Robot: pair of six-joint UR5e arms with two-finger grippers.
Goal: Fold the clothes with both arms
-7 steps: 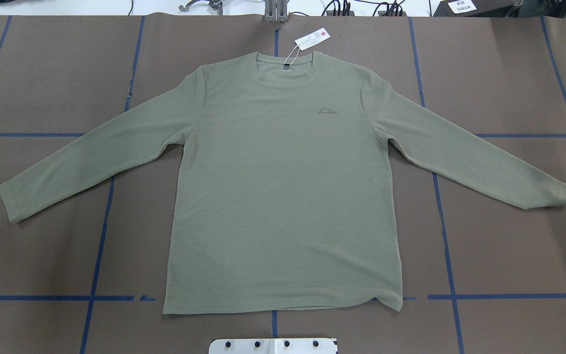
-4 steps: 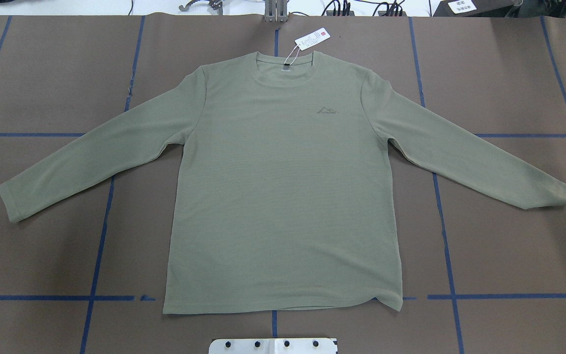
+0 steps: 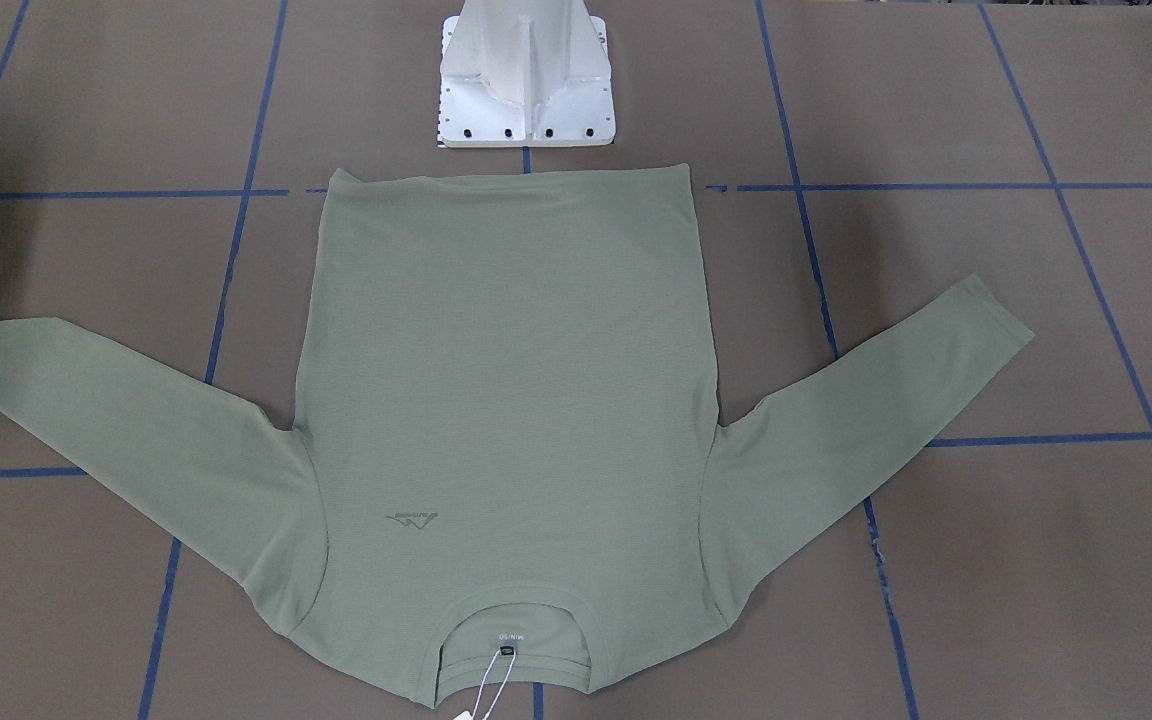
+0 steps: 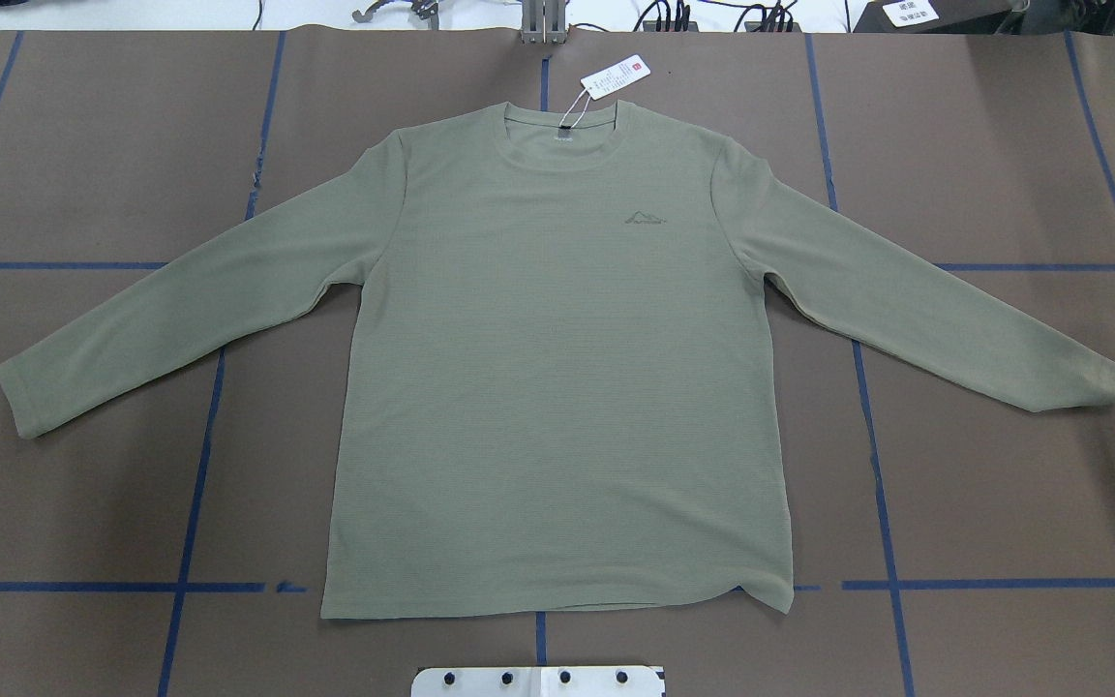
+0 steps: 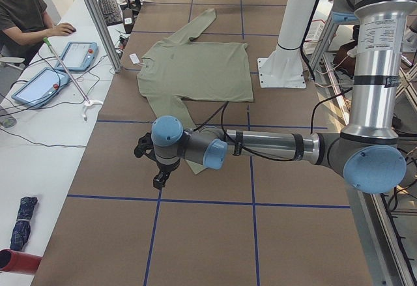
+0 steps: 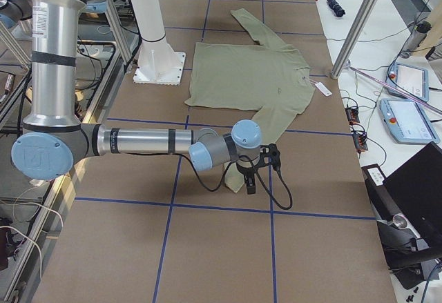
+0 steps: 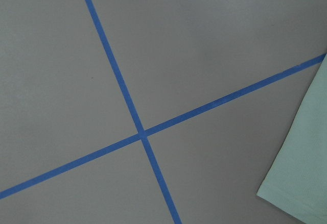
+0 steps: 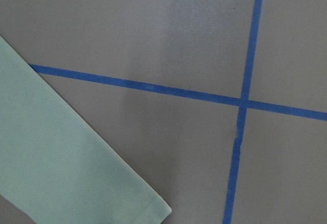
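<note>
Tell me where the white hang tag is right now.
In the overhead view the hang tag lies on the brown table cover just beyond the neck of the shirt, slightly right of centre.

Brown table cover (image 4: 1003,484) with blue tape grid (image 4: 83,586), white side bench (image 5: 39,169) with tablets (image 5: 79,56).

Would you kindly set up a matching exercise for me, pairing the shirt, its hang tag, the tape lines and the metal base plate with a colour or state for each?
Things:
1. shirt
2. hang tag
3. tape lines
4. base plate

Colour or state:
A. white, hanging on a string
B. blue, crossing in a grid
C. olive green, spread flat with both sleeves out
D. pale metal, bolted down

Pairs: 1-C, 2-A, 3-B, 4-D
</note>
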